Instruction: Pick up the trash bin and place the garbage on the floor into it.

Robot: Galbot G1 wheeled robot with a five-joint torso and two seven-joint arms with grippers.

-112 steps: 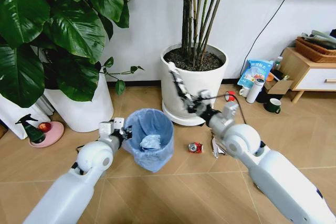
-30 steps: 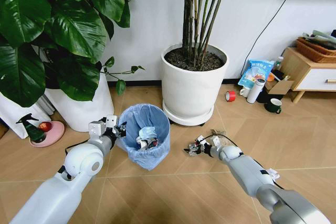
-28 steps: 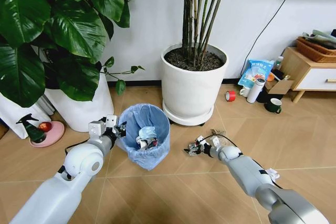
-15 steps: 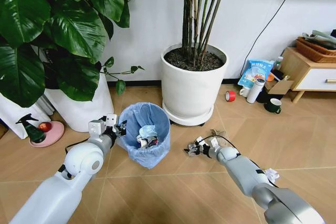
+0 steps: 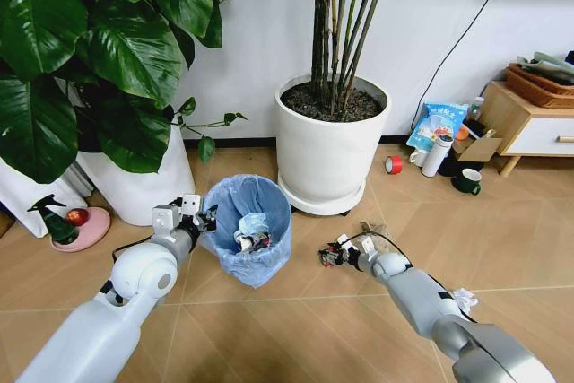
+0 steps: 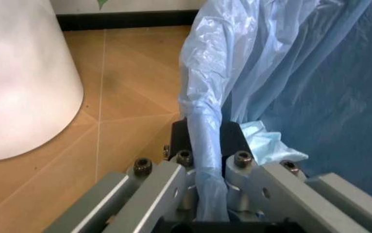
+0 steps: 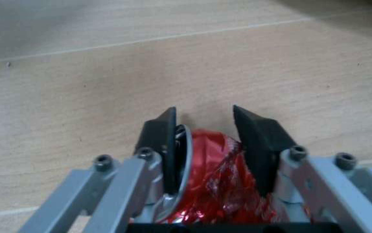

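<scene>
Risk: my right gripper [image 7: 204, 127] only half-pinches the crushed red can [image 7: 215, 177]; lifting could slip it, while my left gripper [image 6: 202, 158] clamps the trash bin [image 5: 251, 235] rim.

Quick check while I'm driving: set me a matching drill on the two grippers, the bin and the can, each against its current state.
Things:
1. left gripper
2. right gripper
3. trash bin
4. red crushed can

States:
A. low over the floor, fingers either side of red metal
B. pinching the blue liner at the rim
C. between two dark fingers
D. already holds litter

Pairs: 1-B, 2-A, 3-D, 4-C
</scene>
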